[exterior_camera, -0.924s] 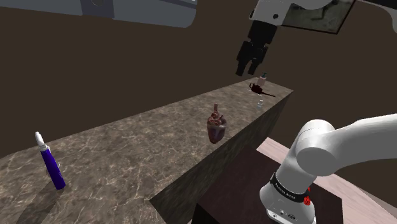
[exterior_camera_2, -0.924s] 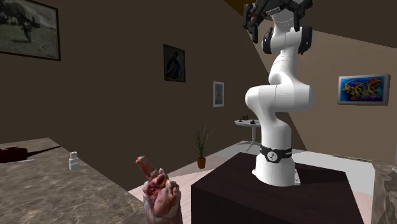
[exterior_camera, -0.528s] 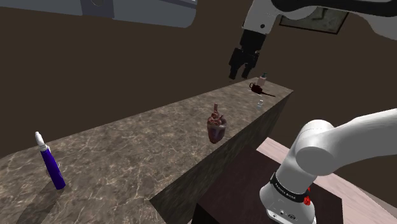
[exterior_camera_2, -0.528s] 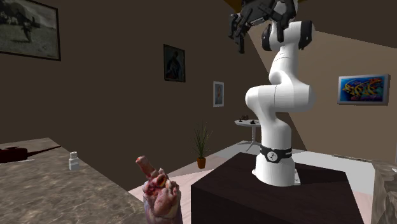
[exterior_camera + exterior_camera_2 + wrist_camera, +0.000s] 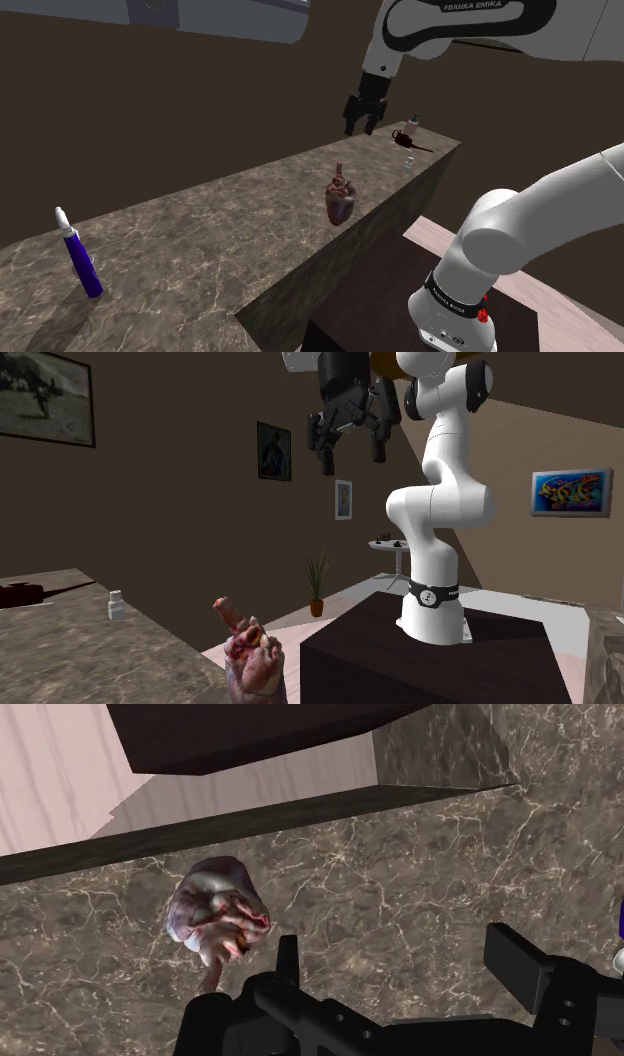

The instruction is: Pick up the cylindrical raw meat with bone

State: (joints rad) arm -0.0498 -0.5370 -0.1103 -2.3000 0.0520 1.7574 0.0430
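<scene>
Hand (image 5: 360,130), fingers apart and empty, hangs over the counter (image 5: 200,250) near the meat (image 5: 341,200), blue bottle (image 5: 82,262) well apart.

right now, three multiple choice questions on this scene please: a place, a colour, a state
1. Where is the meat? A in a sink; B on the counter, near its edge; C on a plate
2. The tall bottle is: A green; B yellow; C blue
3. The gripper is: A open in the air; B shut on the meat; C shut on the bottle
B: it stands by the counter's edge. C: its body is blue. A: the fingers stand apart, clasping nothing.
</scene>
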